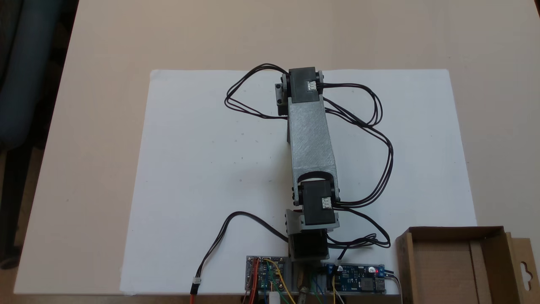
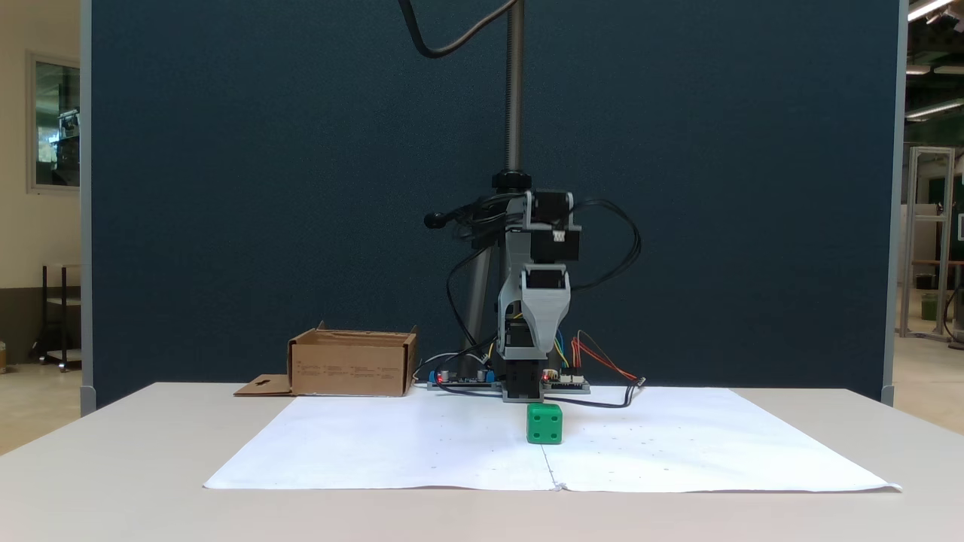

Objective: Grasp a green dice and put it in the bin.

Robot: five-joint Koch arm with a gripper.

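The green dice [image 2: 544,423] sits on the white paper sheet [image 2: 422,444] near the middle of the table. My gripper [image 2: 525,390] hangs downward from the folded arm, just behind and slightly above the dice. Its jaws overlap the dark arm base, so I cannot tell whether they are open. From above, the arm [image 1: 310,135] covers the gripper and the dice. The bin [image 1: 457,231] is an open brown cardboard box beside the arm's base, at the lower right from above. From the front the bin [image 2: 350,367] stands left of the arm, and nothing shows inside it.
Circuit boards [image 1: 358,278] and loose black cables [image 1: 379,139] lie around the arm's base. The bin's flap [image 1: 525,270] with a hang-hole lies flat beside it. A camera pole [image 2: 514,90] rises behind the arm. The paper sheet [image 1: 202,169] offers bare room left of the arm.
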